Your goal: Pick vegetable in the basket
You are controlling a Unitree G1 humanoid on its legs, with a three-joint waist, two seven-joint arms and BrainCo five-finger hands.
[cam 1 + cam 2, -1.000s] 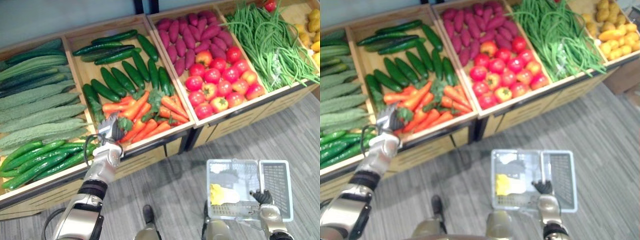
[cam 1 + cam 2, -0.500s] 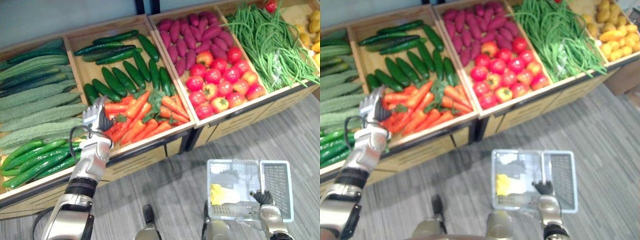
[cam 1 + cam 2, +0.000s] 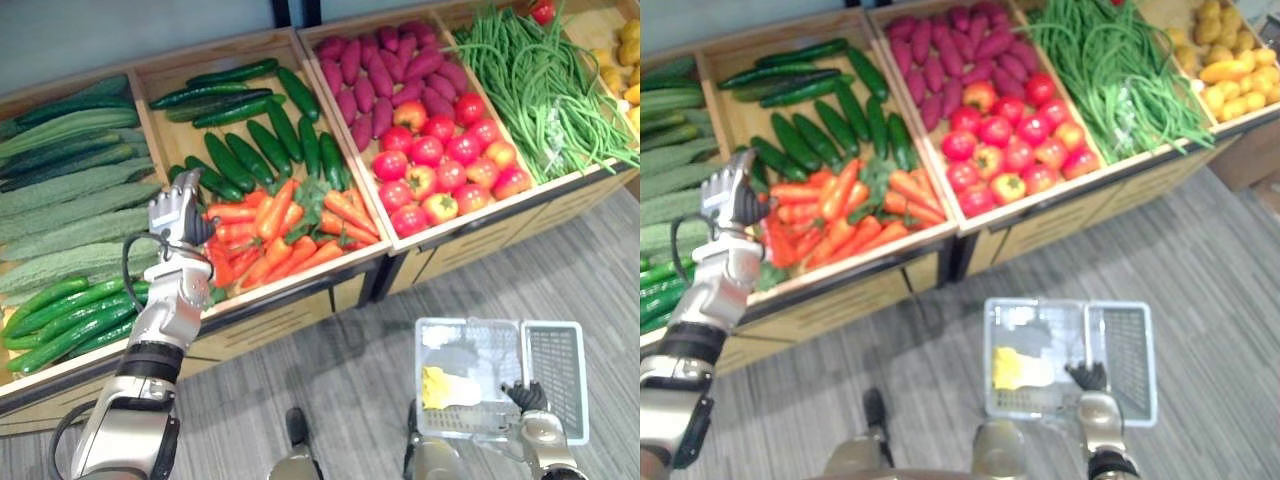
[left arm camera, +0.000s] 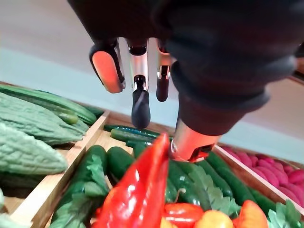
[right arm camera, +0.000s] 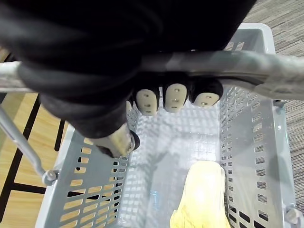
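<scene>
My left hand (image 3: 177, 205) hovers over the left end of the carrot pile (image 3: 300, 225) in the wooden bin, near the dark cucumbers (image 3: 250, 150). Its fingers (image 4: 140, 102) are bent and half open. A red pepper (image 4: 137, 194) lies close under it, its tip by the thumb (image 4: 190, 140). My right hand (image 3: 525, 395) is shut on the handle (image 5: 228, 64) of a grey plastic basket (image 3: 550, 370) hanging above the floor at the lower right. A yellow vegetable (image 5: 202, 194) lies inside the basket.
Bitter gourds (image 3: 70, 200) and slim green cucumbers (image 3: 60, 320) fill the left bin. Purple sweet potatoes (image 3: 385, 70) and tomatoes (image 3: 440, 165) sit right of the carrots, then green beans (image 3: 545, 85) and yellow produce (image 3: 630, 60). Grey floor runs in front of the stand.
My left hand has moved left and farther over the bin, from the front edge of the carrots to their left end. The right hand and basket have stayed put.
</scene>
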